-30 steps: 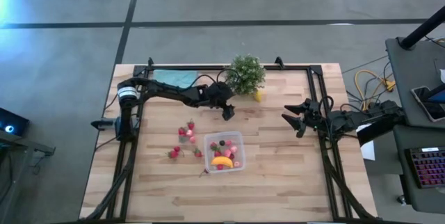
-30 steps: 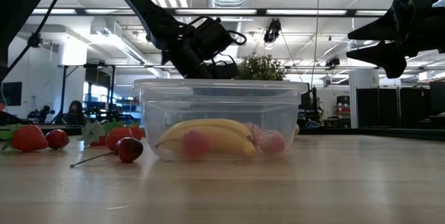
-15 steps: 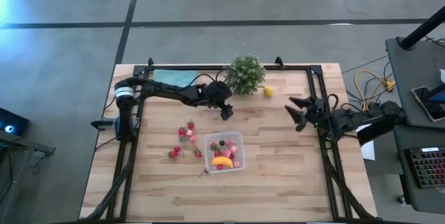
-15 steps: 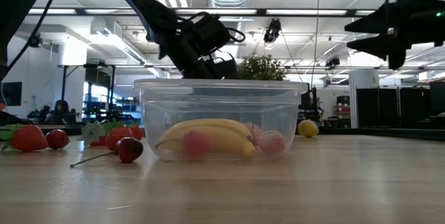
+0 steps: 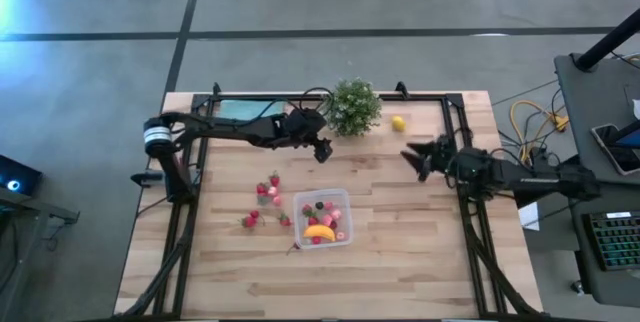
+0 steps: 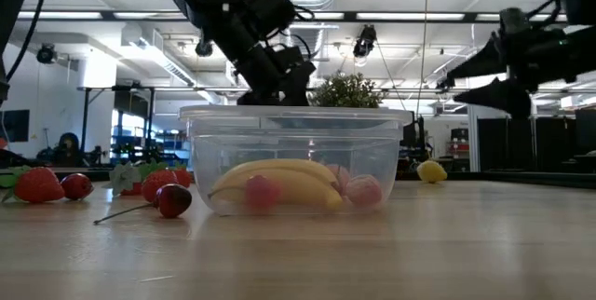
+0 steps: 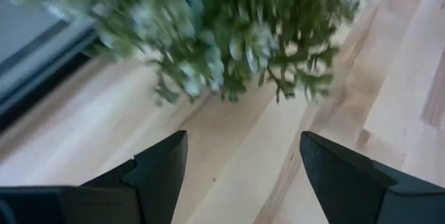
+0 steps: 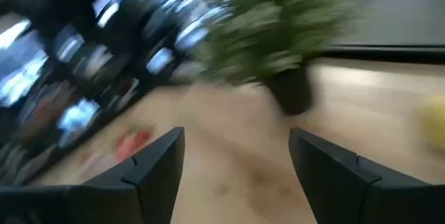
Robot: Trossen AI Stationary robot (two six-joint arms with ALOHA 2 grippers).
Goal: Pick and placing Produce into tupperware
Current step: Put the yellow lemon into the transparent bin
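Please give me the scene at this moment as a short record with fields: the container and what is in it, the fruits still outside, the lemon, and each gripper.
container: clear tupperware, lid off, on the wooden table
inside: banana and small red and pink fruits
outside: strawberries on the table beside the tupperware, toward the left arm
lemon: lemon lies loose next to the potted plant
left gripper: left gripper, open and empty, near the plant
right gripper: right gripper, open and empty, close to the lemon
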